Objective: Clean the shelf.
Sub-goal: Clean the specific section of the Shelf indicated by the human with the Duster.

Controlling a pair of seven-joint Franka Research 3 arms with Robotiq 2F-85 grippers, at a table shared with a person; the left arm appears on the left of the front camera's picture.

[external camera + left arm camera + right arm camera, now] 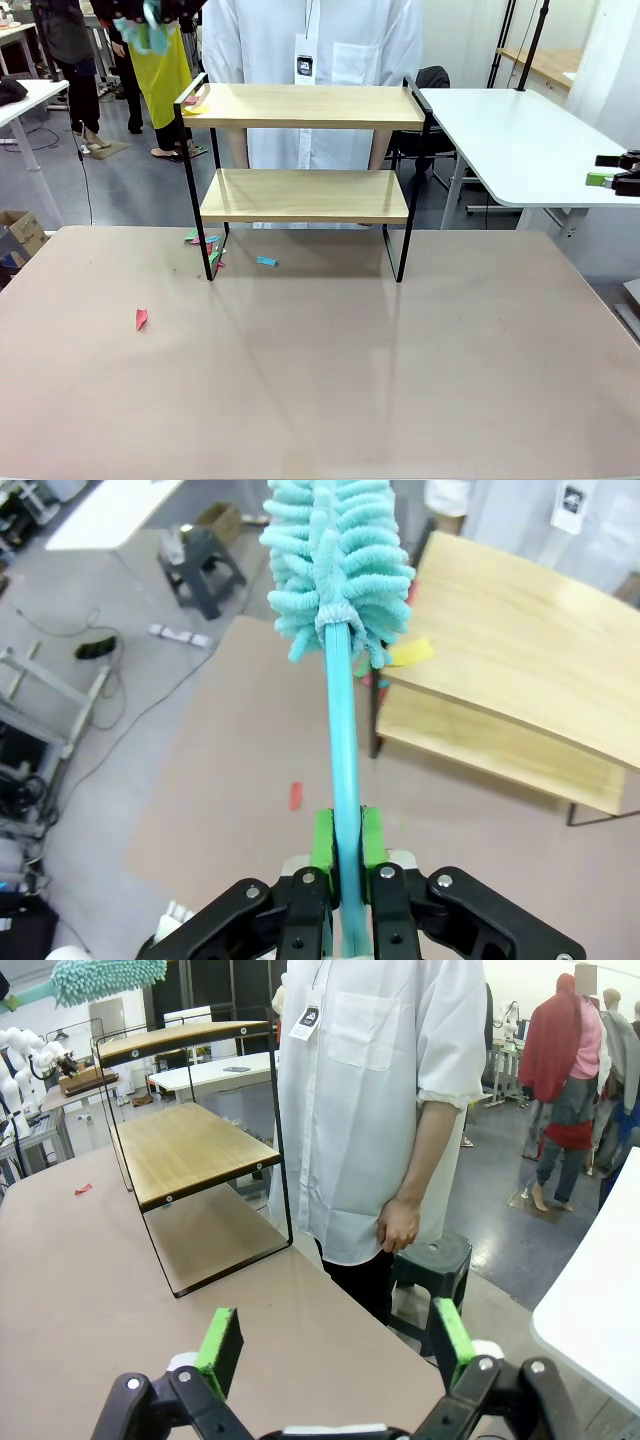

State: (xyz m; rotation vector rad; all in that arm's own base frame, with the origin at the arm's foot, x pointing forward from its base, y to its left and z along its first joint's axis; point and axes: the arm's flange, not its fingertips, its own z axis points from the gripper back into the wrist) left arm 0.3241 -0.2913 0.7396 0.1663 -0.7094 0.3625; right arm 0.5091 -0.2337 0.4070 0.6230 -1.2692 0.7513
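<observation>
Left gripper (341,850) clamped on duster (338,580) handle, head above shelf's (300,105) top-left corner, likely to sweep yellow scrap (412,652). Shelf stood at tabletop's (400,380) far edge. Right gripper (335,1340) jaws apart, empty.

I am clamping my left pincer (346,845) on the thin handle of a teal duster (335,560), green pads pressing on both sides. Its fluffy head is pointing at the top-board corner of the shelf (510,650), beside a yellow scrap (412,652). A red scrap (295,795) is lying on the beige counter (230,780) below.
</observation>
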